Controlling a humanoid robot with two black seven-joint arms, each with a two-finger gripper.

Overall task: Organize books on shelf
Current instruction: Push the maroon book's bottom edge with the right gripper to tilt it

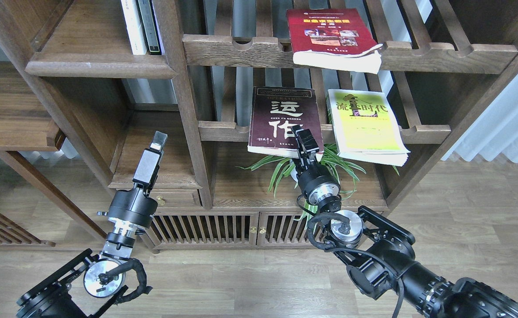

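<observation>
Three books lie flat on the slatted racks. The maroon book [281, 117] with big white characters overhangs the middle rack's front rail, and the yellow-green book [367, 126] lies to its right. The red book [325, 33] rests on the upper rack. My right gripper [306, 136] reaches up over the maroon book's lower right corner; one dark finger lies on the cover and the other is hidden. My left gripper [158, 139] points up in front of the lower left compartment, empty, seen edge-on. The solid plank shelf [100, 66] is at the upper left.
Thin white and dark-green books [141, 26] stand upright at the plank shelf's right end. A potted spider plant [320, 170] sits under the middle rack, right behind my right wrist. A thick upright post [188, 110] separates the left compartments from the racks.
</observation>
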